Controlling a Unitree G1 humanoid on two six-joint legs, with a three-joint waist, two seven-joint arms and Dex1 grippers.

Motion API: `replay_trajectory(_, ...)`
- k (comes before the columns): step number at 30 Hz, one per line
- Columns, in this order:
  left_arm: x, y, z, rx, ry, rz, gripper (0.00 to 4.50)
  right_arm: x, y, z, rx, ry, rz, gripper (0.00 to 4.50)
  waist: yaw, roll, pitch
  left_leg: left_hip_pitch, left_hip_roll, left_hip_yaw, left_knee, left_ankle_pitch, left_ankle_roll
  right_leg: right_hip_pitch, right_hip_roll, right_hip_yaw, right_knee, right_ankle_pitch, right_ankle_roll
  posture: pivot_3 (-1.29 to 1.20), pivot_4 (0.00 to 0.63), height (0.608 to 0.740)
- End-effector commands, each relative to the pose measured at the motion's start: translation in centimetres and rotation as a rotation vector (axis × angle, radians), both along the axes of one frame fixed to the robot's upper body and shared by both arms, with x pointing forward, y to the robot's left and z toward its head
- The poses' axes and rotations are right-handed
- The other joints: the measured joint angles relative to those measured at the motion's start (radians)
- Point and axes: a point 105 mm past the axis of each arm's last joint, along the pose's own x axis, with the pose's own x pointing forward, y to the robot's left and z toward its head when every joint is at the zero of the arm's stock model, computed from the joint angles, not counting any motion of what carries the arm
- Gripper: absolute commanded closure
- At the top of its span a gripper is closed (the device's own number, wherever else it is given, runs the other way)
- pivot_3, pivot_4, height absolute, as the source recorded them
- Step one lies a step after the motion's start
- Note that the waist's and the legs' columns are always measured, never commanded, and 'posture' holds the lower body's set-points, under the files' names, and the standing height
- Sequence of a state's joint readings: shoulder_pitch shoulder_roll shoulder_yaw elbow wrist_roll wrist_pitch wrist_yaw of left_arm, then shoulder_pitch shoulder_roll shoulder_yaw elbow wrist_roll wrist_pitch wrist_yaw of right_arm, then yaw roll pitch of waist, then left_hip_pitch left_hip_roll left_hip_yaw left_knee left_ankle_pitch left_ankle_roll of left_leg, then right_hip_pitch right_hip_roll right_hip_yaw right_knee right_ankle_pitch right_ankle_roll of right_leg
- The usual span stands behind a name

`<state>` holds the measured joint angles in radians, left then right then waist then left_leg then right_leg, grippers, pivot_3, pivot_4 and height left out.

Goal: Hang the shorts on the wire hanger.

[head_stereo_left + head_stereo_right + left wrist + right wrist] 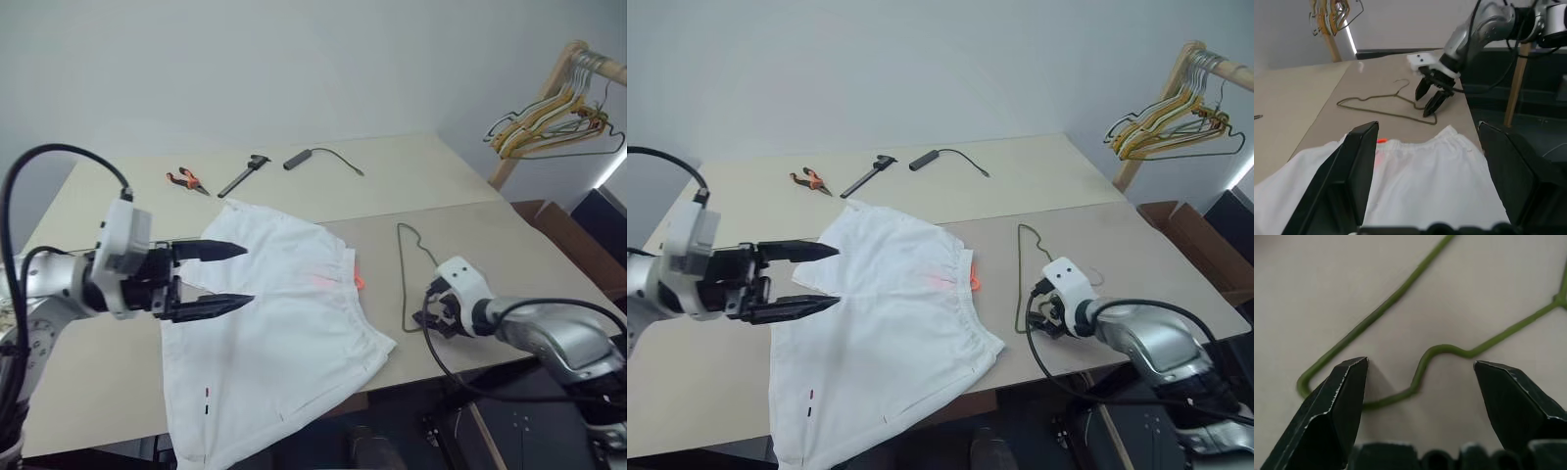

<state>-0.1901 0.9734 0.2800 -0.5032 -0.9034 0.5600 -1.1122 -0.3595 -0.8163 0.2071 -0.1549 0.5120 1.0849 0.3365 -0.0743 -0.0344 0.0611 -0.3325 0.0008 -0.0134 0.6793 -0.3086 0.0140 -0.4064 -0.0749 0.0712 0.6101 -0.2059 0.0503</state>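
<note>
item: shorts (284,323) — white cloth, spread flat on the tabletop (108,372), one leg hanging over the near edge; they lie under and just ahead of the left gripper (235,276) fingers, which hover above the cloth, spread wide, holding nothing.

item: wire hanger (404,279) — thin dark wire, flat on the tabletop beside the waistband. its lower corner sits between the right gripper (1418,382) fingers, which are spread apart with nothing pinched; from the right wrist view a kinked stretch of wire runs across the gap between the fingertips, seemingly just ahead of them.

risks, as judged:
- the wire lies flush on the tabletop, so closing fingers may skate over it or nudge it away rather than catch it.
- a pinch at one corner could let the hanger swing or twist once lifted (thin wire, little to grip).
- a left grasp taking only one layer would leave the shorts sagging, hard to thread over the hanger.
- the overhanging leg may drag the cloth off the edge if tugged.

writing: none legible — only a faint pink-red mark (323,282) at the waistband and tiny dark and red marks (207,395) near a hem.
</note>
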Motion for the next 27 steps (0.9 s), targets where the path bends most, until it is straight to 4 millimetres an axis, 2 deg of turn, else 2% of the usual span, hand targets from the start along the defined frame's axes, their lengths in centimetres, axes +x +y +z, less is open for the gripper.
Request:
replay_trajectory(1, -0.4, -0.8, 0.6, -0.007, -0.019, -0.019, 0.91, 0.1, -1.5, -0.8, -0.07, 0.037, -0.069, 1.73, 0.002, -0.001, 0.0, 0.0, 0.0, 0.0, 0.0, 0.0, 0.0, 0.0, 0.0, 0.0, 0.0, 0.0, 0.0, -0.06, 0.014, 0.74)
replay_trajectory(6, -0.6, -0.8, 0.4, -0.012, -0.013, -0.006, 0.91, 0.3, -2.4, -0.8, -0.123, 0.024, -0.1, 3.33, 0.01, -0.003, -0.002, 0.005, 0.0, -0.001, 0.001, 0.0, 0.0, 0.002, 0.0, -0.001, 0.0, -0.001, 0.002, -0.05, 0.014, 0.74)
replay_trajectory(9, -0.6, -0.8, 0.4, -0.023, -0.013, 0.01, 0.91, 0.8, -3.7, -0.2, -0.205, -0.031, -0.122, 4.37, 0.012, -0.004, -0.002, 0.009, -0.001, 0.0, 0.001, 0.001, -0.001, 0.004, 0.0, -0.001, 0.0, -0.004, 0.008, -0.05, 0.011, 0.74)
replay_trajectory(12, -0.2, -0.8, 0.3, -0.035, -0.021, 0.029, 0.91, 1.8, -5.0, 1.0, -0.278, -0.12, -0.139, 4.47, 0.012, -0.003, -0.002, 0.01, -0.001, 0.0, 0.001, 0.001, -0.001, 0.005, 0.0, -0.001, 0.001, -0.004, 0.008, -0.05, 0.007, 0.74)
replay_trajectory(15, 1.0, -0.7, 0.6, -0.083, -0.04, 0.085, 0.91, 3.8, -5.7, 4.1, -0.432, -0.412, -0.064, 4.47, 0.01, -0.003, -0.003, 0.009, -0.001, 0.0, 0.001, 0.001, -0.001, 0.003, 0.0, 0.0, 0.001, -0.004, 0.008, -0.06, 0.001, 0.74)
replay_trajectory(16, 1.7, -0.8, 0.8, -0.109, -0.037, 0.12, 0.91, 4.4, -5.7, 5.4, -0.531, -0.548, 0.003, 4.47, 0.009, -0.003, -0.003, 0.009, -0.001, 0.0, 0.001, 0.001, -0.001, 0.003, -0.001, 0.0, 0.001, -0.004, 0.008, -0.06, 0.0, 0.74)
replay_trajectory(18, 3.0, -1.0, 1.1, -0.149, -0.002, 0.176, 0.91, 4.8, -5.0, 7.3, -0.711, -0.797, 0.168, 4.47, 0.005, -0.002, -0.003, 0.008, -0.002, 0.001, 0.001, 0.001, -0.001, 0.003, -0.001, 0.0, 0.001, -0.004, 0.009, -0.07, 0.0, 0.74)
replay_trajectory(22, 5.2, -1.3, 1.4, -0.164, 0.073, 0.229, 0.91, 4.4, -3.2, 9.7, -0.963, -1.18, 0.45, 4.47, -0.011, -0.003, -0.003, 0.009, -0.002, 0.001, 0.001, 0.001, -0.001, 0.003, -0.001, 0.002, 0.001, -0.004, 0.009, -0.09, 0.0, 0.74)
replay_trajectory(27, 7.2, -1.4, 1.8, -0.142, 0.12, 0.233, 0.91, 3.6, -1.0, 11.6, -1.104, -1.472, 0.724, 4.47, -0.047, -0.003, -0.003, 0.009, -0.003, 0.001, 0.001, 0.001, -0.002, 0.003, -0.001, 0.003, 0.001, -0.002, 0.006, -0.12, 0.0, 0.74)
